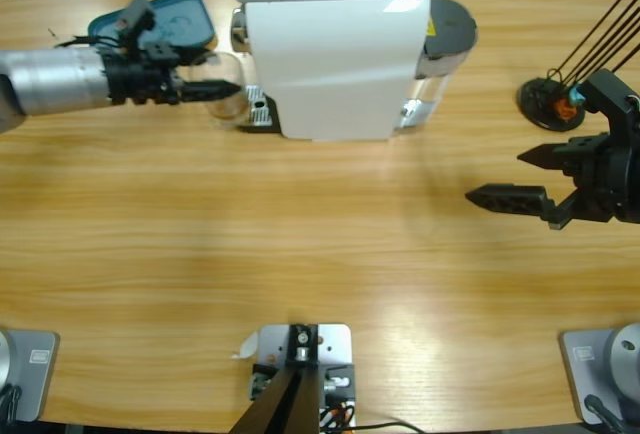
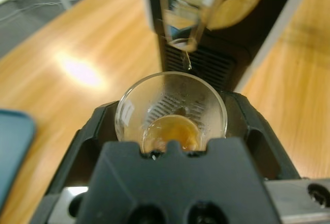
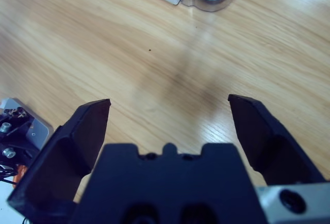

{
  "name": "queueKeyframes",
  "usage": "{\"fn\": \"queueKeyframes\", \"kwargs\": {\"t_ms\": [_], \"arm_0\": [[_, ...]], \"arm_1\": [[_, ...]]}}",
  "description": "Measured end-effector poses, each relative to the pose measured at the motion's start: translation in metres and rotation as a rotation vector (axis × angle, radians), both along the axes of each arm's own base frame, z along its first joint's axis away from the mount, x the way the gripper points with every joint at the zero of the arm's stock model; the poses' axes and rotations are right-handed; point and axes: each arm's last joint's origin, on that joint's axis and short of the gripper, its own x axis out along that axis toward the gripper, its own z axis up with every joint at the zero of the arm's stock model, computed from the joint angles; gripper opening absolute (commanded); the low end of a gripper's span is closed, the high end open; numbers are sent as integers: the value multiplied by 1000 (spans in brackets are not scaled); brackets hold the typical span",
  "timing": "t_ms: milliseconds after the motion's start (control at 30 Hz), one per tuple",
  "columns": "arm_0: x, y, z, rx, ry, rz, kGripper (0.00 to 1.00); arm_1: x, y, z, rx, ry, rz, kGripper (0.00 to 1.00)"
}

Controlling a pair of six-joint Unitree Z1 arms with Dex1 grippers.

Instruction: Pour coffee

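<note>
High view: a white coffee machine point(image 1: 335, 49) is standing at the far middle of a long wooden table point(image 1: 300, 234). The left gripper point(image 1: 205, 89) is reaching in from the left edge, its jaws clamping a clear glass cup point(image 1: 222, 94) just beside the machine's front. In the left wrist view, the cup point(image 2: 171, 113) is sitting under the machine's spout point(image 2: 185, 46), with coffee point(image 2: 171, 133) lying as a shallow brown layer at its bottom. The right gripper point(image 1: 520, 176) is hovering at the right side, jaws spread wide and holding nothing. A teal object point(image 1: 175, 14) is lying behind the left arm.
</note>
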Motion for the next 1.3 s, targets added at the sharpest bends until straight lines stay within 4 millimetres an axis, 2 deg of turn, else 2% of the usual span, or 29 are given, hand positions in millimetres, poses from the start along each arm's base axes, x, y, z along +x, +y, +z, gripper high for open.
{"fn": "queueKeyframes", "kwargs": {"t_ms": [133,233,367,467,600,833,933,1133,1300], "arm_0": [[-4,28,34,-41,-69,187,0],[-4,52,59,-75,-125,395,0],[7,82,66,-106,-112,712,0],[25,91,66,-101,-117,870,0],[60,88,57,-94,-62,965,0],[125,73,38,-90,37,994,0],[136,63,28,-73,56,978,0],[139,43,-1,-15,115,939,0],[150,38,1,-16,105,945,0]], "arm_1": [[0,0,0,0,0,0,1000],[0,0,0,0,0,0,1000],[0,0,0,0,0,0,1000],[0,0,0,0,0,0,1000],[0,0,0,1,0,0,1000],[0,0,1,4,-1,-5,1000],[0,0,1,3,-2,-6,1000],[-4,-3,5,22,-21,-12,1000],[-6,-5,7,34,-31,-16,1000]]}}
